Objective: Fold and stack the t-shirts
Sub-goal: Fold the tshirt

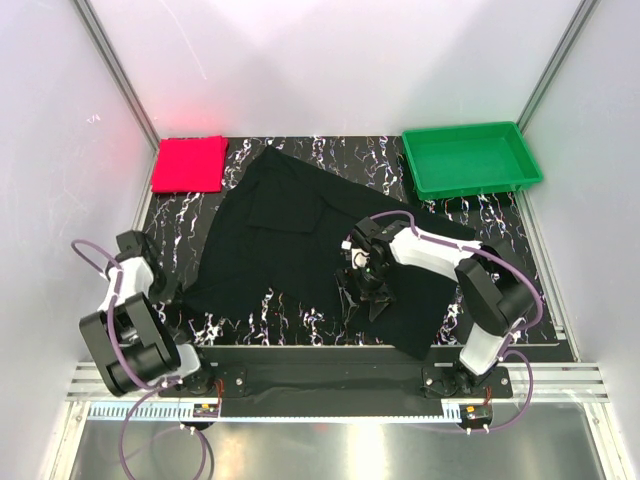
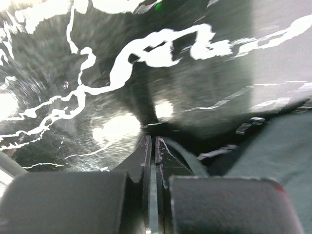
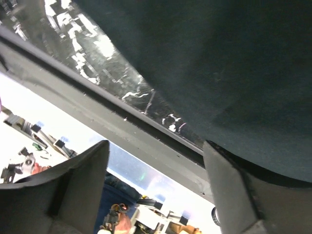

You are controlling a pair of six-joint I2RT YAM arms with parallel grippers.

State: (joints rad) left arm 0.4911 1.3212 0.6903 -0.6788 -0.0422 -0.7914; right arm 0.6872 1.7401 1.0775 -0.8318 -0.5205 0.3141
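Black t-shirt (image 1: 290,240): lying spread and rumpled across the middle of the marbled table (image 1: 260,322), one corner reaching toward the far edge and its near hem coming close to the front rim.
Left gripper (image 2: 150,137): sitting at the shirt's near left edge, with the fingers pressing together and showing no gap. Whether any cloth is being pinched between them cannot be told.
Cloth by the left fingers: lying just to the right of the closed tips, with a dark fold running right ahead of them.
Right gripper (image 1: 360,296): pointing down at the shirt's near right part, with the fingers standing wide apart and gripping nothing.
Cloth by the right fingers: filling the upper right of the right wrist view, its edge running down to one finger while the other is showing against the table's front rail.
Red t-shirt (image 1: 190,164): lying folded flat in the far left corner, just beside the black cloth and well apart from both grippers.
Green tray (image 1: 465,165): sitting in the far right corner, near the black shirt's right end.
In the way: the right arm is crossing above the shirt's right side, hiding some cloth from overhead.
Overhead only: showing both shirts and the tray together.
Wrist views only: showing the finger gaps, though the left one is coming out blurred.
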